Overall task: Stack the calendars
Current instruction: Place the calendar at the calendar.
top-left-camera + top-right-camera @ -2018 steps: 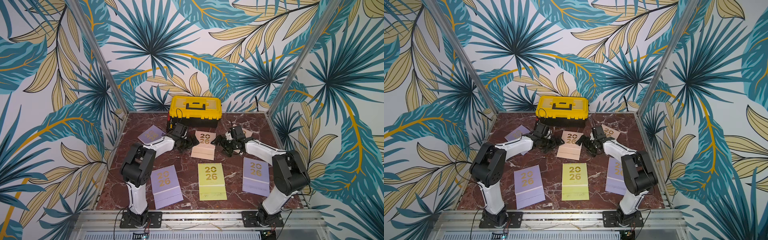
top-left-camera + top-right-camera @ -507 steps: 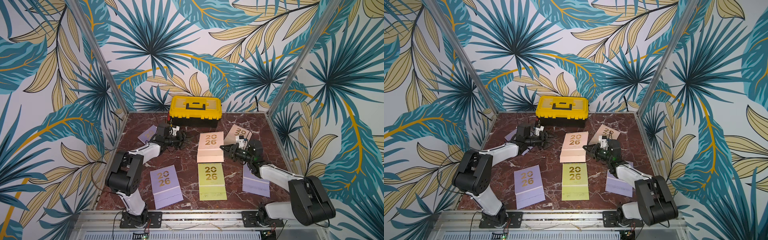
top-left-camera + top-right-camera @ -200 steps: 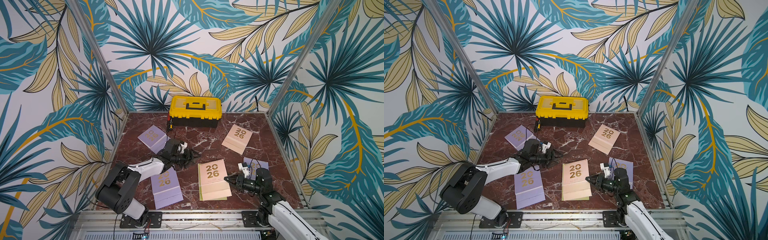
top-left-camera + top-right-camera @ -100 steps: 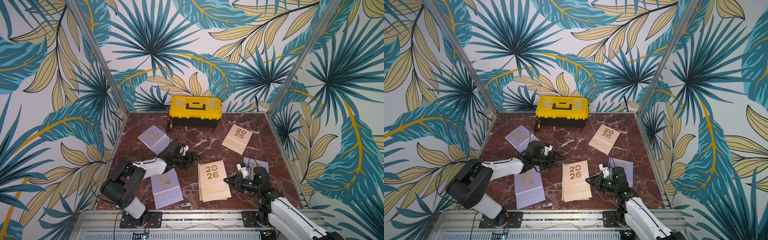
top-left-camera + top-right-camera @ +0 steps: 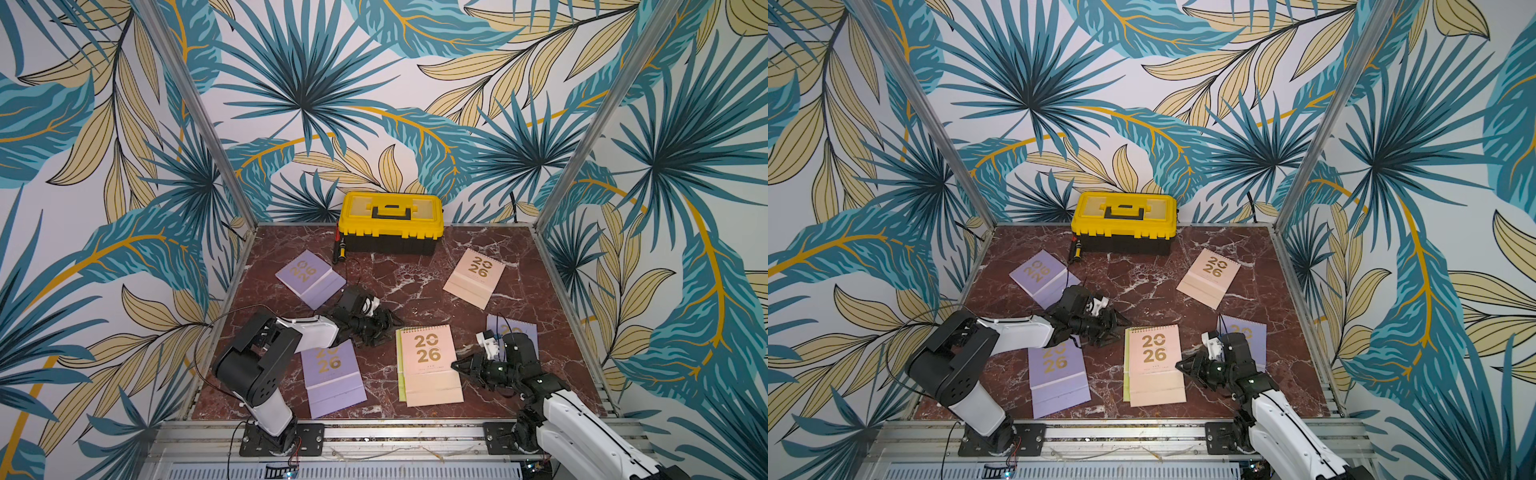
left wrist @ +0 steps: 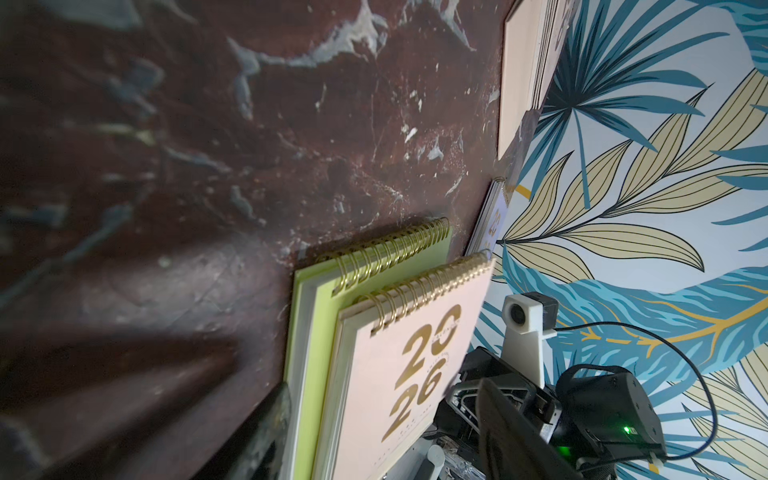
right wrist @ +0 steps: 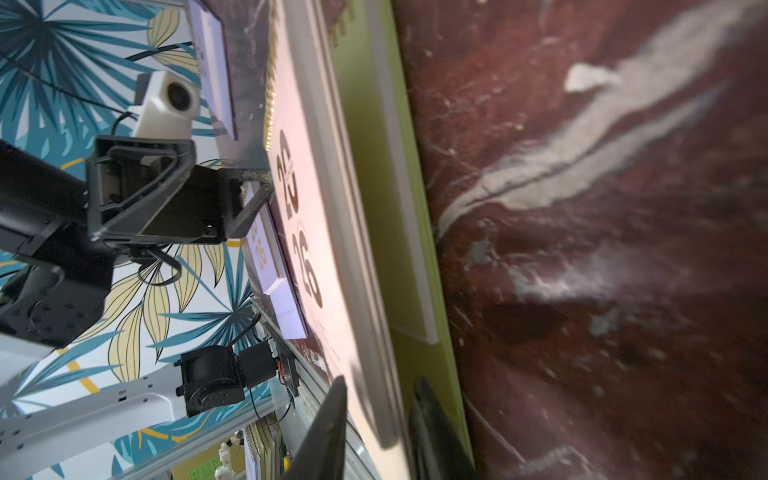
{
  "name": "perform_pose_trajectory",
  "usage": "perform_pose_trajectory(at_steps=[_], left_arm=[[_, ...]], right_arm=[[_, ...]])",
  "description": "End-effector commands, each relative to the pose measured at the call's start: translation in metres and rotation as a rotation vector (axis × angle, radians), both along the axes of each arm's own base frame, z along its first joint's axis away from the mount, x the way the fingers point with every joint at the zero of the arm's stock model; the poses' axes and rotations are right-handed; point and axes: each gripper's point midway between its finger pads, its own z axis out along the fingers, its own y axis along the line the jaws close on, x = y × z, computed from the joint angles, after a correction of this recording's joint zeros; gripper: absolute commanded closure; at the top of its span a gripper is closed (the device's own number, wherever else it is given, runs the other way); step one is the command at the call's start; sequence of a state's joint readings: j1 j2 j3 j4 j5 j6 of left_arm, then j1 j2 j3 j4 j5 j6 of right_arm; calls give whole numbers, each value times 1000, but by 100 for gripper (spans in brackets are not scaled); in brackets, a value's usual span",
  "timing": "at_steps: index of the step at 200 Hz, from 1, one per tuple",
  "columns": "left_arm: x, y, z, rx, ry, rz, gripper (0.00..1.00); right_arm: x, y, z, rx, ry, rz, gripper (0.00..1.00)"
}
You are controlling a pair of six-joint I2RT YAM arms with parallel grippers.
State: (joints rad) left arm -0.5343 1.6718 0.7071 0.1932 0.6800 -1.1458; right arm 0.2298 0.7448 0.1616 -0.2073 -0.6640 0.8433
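Right claw straddles the side edge of the peach calendar; I cannot tell whether it grips. That calendar lies on the lime calendar: two stacked. Left claw stands open, empty. Outstanding: three lilac calendars and a second peach calendar, apart on the worktop.

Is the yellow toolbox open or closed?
Closed. The toolbox has its lid flat on the black base, with the handle folded down.

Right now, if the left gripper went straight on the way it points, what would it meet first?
Probably the green calendar: its edge juts from under the peach calendar toward the left gripper. Height is unclear, so it might pass above.
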Motion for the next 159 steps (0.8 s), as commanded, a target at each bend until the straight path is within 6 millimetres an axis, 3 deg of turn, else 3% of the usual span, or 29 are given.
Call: perform_pose_trajectory(at_steps=[1,48,83,159], left_arm=[[1,-1,-2,8,-11,0,29],[-1,-1,-7,16,-4,-2,28],[-1,-8,-11,22,3,-18,28],[1,-16,-13,24,7,-30,28]], right_arm=[[-3,-6,-2,-71,25,10,63],[-1,-14,-3,-141,39,6,49],[5,-12,-5,-163,45,7,48],[31,-1,-6,-179,13,-1,64]])
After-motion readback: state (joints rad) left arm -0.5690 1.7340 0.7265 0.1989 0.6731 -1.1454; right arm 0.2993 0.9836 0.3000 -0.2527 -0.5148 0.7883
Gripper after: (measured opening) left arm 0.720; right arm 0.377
